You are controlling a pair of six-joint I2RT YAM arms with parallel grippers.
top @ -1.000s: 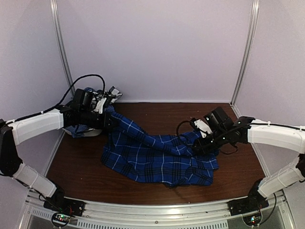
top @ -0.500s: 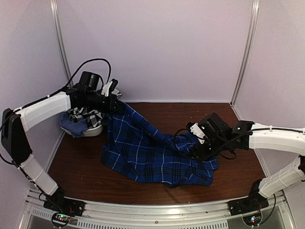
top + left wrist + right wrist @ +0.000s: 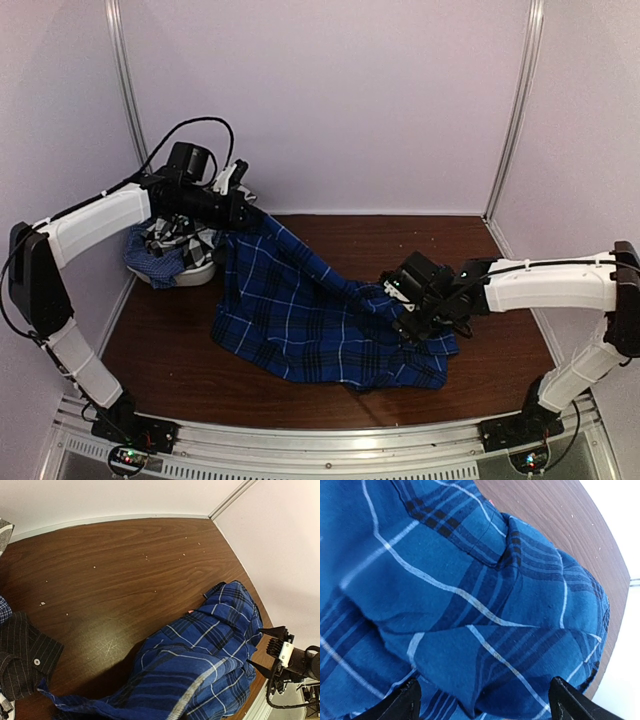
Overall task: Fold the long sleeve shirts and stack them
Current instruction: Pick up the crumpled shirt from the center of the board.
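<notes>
The royal-blue plaid shirt (image 3: 310,320) lies crumpled across the middle of the table. Its back-left edge is lifted up to my left gripper (image 3: 246,214), which is shut on the cloth. In the left wrist view the shirt (image 3: 200,665) drapes down from the bottom of the frame, and the jaws themselves are hidden. My right gripper (image 3: 408,318) hovers low over the shirt's right part. It is open, with its dark fingertips (image 3: 406,701) wide apart over a fold of the plaid (image 3: 485,630) and holding nothing.
More shirts, pale-blue check and black-and-white plaid, sit in a heap (image 3: 172,252) at the back left corner. A dark pinstripe piece (image 3: 22,652) shows beside my left wrist. Walls and metal posts (image 3: 512,110) close in the table's back and sides.
My left gripper has risen and moved back with the shirt's edge, pulling the cloth up. My right gripper has opened wide and shifted left and lower over the shirt.
</notes>
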